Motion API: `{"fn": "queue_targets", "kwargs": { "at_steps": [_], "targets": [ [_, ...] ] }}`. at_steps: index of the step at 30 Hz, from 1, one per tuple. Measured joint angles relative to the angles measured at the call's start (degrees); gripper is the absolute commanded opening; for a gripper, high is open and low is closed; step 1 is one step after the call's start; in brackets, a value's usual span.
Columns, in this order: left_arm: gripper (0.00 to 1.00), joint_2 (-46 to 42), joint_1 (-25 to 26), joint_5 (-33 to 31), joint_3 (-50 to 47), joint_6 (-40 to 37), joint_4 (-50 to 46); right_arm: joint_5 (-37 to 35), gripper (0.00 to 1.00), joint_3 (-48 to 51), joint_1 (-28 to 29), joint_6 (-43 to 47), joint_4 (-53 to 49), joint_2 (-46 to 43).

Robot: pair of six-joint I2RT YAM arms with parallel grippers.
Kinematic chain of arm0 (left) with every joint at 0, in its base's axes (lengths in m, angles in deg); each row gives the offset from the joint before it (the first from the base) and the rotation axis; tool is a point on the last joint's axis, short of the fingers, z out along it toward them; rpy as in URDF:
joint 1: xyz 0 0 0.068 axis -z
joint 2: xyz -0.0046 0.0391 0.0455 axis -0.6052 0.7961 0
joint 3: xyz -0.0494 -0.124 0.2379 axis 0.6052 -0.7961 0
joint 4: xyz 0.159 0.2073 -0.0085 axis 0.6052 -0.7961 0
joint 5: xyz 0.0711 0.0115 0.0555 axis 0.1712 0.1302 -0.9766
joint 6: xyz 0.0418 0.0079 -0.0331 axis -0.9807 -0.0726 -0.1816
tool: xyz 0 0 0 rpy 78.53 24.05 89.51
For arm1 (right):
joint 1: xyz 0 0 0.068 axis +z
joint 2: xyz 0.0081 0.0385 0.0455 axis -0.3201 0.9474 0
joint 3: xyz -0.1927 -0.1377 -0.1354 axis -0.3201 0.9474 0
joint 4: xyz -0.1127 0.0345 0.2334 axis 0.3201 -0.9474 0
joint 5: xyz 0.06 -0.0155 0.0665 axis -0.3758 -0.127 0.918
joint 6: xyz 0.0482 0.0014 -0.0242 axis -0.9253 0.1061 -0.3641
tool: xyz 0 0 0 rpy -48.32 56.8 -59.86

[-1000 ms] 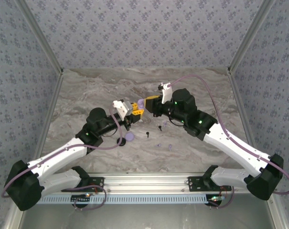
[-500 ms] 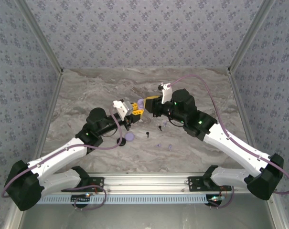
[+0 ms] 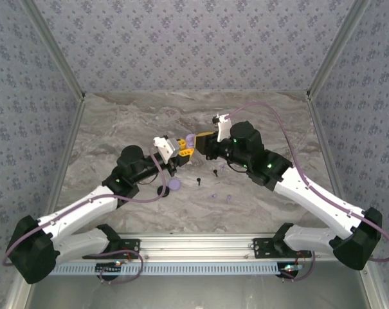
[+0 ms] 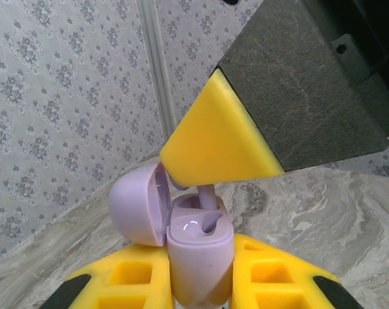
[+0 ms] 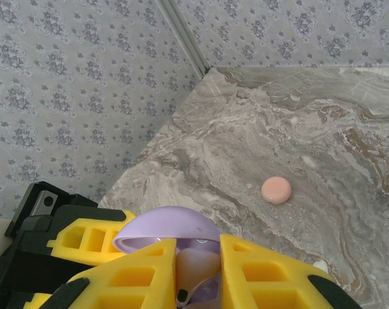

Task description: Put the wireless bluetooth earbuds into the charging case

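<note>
My left gripper (image 4: 199, 267) is shut on the lavender charging case (image 4: 199, 254), holding it upright with its lid (image 4: 135, 203) swung open to the left. My right gripper (image 5: 197, 273) is shut on a lavender earbud (image 5: 195, 264) just above the case. The bud's stem (image 4: 208, 196) reaches down into the case's far slot, and the near slot looks empty. Seen from the top, the two grippers meet at the case (image 3: 189, 139) over the table's middle. Two black earbuds (image 3: 199, 179) (image 3: 218, 170) and three tiny lavender pieces (image 3: 229, 198) lie on the table below them.
A lavender disc (image 3: 175, 184) and a black disc (image 3: 162, 190) lie beside the left arm. A pale pink disc (image 5: 276, 190) rests on the marble (image 5: 323, 129) farther back. Patterned walls close in the table on three sides.
The right gripper has shifted slightly toward the case with the earbud. The left arm has barely moved.
</note>
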Motion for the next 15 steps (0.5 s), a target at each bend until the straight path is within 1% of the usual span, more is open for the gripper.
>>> {"fn": "queue_targets", "kwargs": {
  "at_steps": [5, 7, 9, 12, 15],
  "targets": [
    [0.00, 0.3, 0.0, 0.2, 0.0, 0.0, 0.2, -0.3, 0.25, 0.0, 0.1, -0.1, -0.3, 0.0],
    [0.00, 0.3, 0.0, 0.3, 0.0, 0.0, 0.2, -0.3, 0.28, 0.0, 0.1, -0.2, -0.4, 0.0],
    [0.00, 0.3, 0.0, 0.4, 0.0, 0.0, 0.4, -0.1, 0.33, 0.0, 0.2, -0.4, -0.9, 0.0],
    [0.00, 0.3, 0.0, 0.4, 0.0, 0.0, 0.5, 0.4, 0.47, -0.3, 0.4, -0.4, -1.8, 0.0],
    [0.00, 0.3, 0.0, 0.3, 0.0, 0.1, 0.9, 1.5, 0.58, -1.0, 0.2, 0.3, -3.6, -0.1]
  ]
}}
